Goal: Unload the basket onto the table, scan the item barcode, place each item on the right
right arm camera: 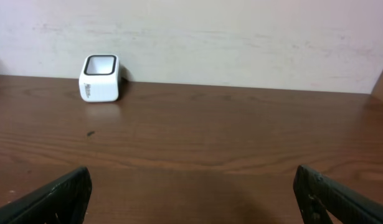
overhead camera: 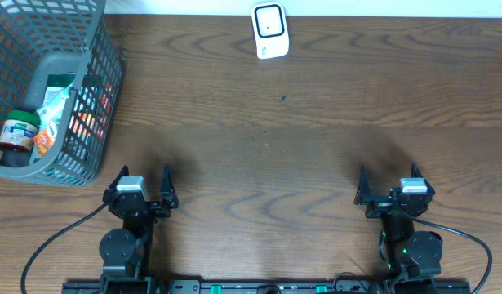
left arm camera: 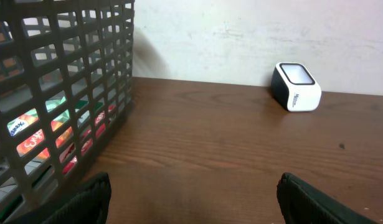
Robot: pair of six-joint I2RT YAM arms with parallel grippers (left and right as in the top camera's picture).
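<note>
A grey basket [overhead camera: 71,167] sits at the far left corner of the table [overhead camera: 259,122]. In it stands a jar [overhead camera: 16,135] with a dark lid, with an orange packet [overhead camera: 43,140] just beside it. A white-and-green pouch [overhead camera: 53,102] leans farther in. What looks like a red packet [overhead camera: 91,118] lies against the right wall, seen only through the mesh. The white scanner [overhead camera: 270,31] stands at the far edge, well apart from the basket. The left jaws and right jaws are spread wide and empty, near the front edge.

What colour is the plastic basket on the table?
The basket is grey; the overhead view shows it best.
</note>
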